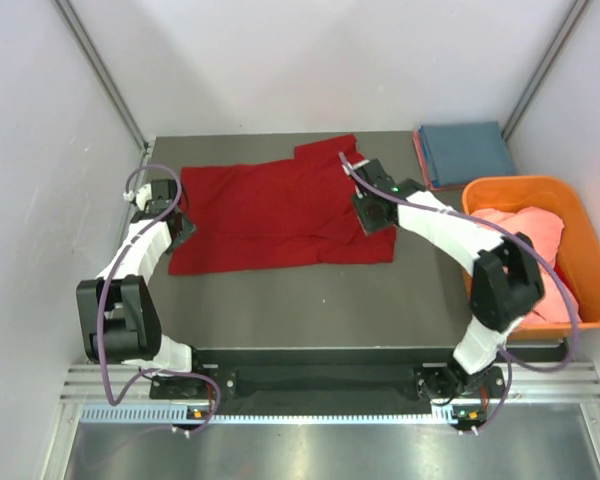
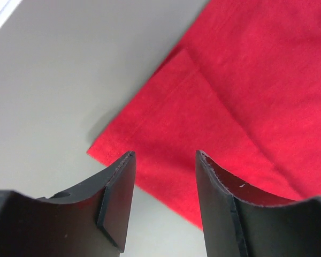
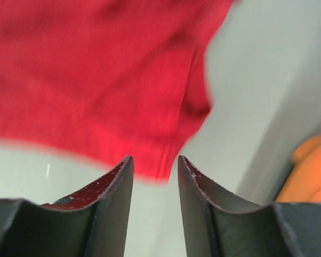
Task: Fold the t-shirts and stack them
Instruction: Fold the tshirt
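A deep red t-shirt lies spread flat across the middle of the table, one sleeve pointing to the back right. My left gripper hovers at the shirt's left edge. In the left wrist view the left gripper is open over a folded corner of the red shirt, holding nothing. My right gripper is at the shirt's right edge. Seen from the right wrist, that gripper is open just above the blurred hem of the red cloth. A folded blue t-shirt lies at the back right. A crumpled salmon-pink shirt fills the tub.
An orange plastic tub stands at the right edge of the grey table; it also shows in the right wrist view as an orange tub. White walls and metal posts enclose the back and sides.
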Robot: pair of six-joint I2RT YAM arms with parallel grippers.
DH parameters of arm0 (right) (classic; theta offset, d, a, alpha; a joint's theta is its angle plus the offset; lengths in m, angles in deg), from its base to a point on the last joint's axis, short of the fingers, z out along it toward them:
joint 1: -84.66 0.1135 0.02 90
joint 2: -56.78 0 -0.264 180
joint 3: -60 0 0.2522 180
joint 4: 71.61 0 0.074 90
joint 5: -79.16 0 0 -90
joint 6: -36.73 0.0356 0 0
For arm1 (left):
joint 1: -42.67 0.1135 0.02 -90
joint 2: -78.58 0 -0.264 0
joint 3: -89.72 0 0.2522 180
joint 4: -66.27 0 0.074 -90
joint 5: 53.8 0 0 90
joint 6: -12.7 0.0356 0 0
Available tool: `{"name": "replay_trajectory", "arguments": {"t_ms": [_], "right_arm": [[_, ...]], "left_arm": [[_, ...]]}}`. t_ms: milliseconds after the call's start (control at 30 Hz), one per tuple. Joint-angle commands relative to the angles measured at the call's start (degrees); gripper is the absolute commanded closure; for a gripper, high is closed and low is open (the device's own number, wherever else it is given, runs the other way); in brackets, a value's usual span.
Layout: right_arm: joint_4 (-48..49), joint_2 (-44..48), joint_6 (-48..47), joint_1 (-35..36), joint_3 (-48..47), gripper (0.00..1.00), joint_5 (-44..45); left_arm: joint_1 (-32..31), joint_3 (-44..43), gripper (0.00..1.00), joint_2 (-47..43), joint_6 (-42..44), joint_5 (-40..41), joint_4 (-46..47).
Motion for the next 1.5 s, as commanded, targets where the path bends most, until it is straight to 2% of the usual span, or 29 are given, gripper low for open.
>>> {"name": "replay_trajectory", "arguments": {"t_ms": [0, 167, 433, 533, 733, 867, 967, 1000, 1067, 1100, 1167, 1233, 1467], "right_arm": [[-0.8, 10.5, 4.5, -2.1, 7.7, 0.60, -9.4], [1.3, 14.5, 4.4, -5.7, 17.1, 0.59, -18.2], [2.7, 13.0, 3.8, -9.9, 21.2, 0.58, -18.5], [4.3, 10.1, 3.0, -12.0, 21.0, 0.58, -22.3], [8.2, 5.7, 2.6, -13.3, 20.3, 0.58, -27.1], [8.8, 3.5, 1.6, -14.1, 20.0, 0.59, -26.8], [9.6, 2.9, 1.5, -14.3, 20.6, 0.64, -26.8], [9.7, 2.9, 1.5, -14.3, 20.8, 0.71, -26.9], [9.5, 3.3, 2.0, -14.3, 21.6, 0.84, -26.3], [8.9, 3.5, 2.2, -14.2, 21.9, 0.94, -25.8], [7.9, 5.2, 3.2, -14.2, 22.7, 1.00, -23.4], [5.5, 6.5, 4.1, -14.2, 23.0, 1.00, -20.8], [2.6, 14.4, 6.5, -14.1, 28.0, 1.00, -19.7]], "left_arm": [[0.3, 2.9, 0.47, -1.6, 1.2, -2.2, 0.1], [1.4, 7.0, 0.42, -2.3, -0.6, 3.5, -0.5], [4.2, 11.5, 0.43, 0.2, -4.3, -1.7, 2.9], [4.2, 11.8, 0.44, 2.1, -5.3, -1.8, 3.6], [4.3, 8.1, 0.51, 8.5, -5.5, 3.2, 1.5], [4.2, 6.6, 0.62, 9.2, -4.6, 4.8, 1.5], [4.2, 7.3, 0.76, 8.0, -4.2, 4.8, 2.3], [4.2, 7.3, 0.87, 8.1, -4.0, 4.9, 2.6], [4.2, 7.0, 0.96, 8.4, -3.3, 5.4, 2.4], [4.3, 6.9, 1.00, 8.9, -3.2, 6.3, 2.0], [4.2, 6.8, 1.00, 9.4, -2.7, 7.3, 1.7], [4.2, 7.0, 1.00, 9.2, -2.8, 8.6, 1.2], [4.1, 8.4, 1.00, 6.5, -4.2, 10.8, 0.3]]}}
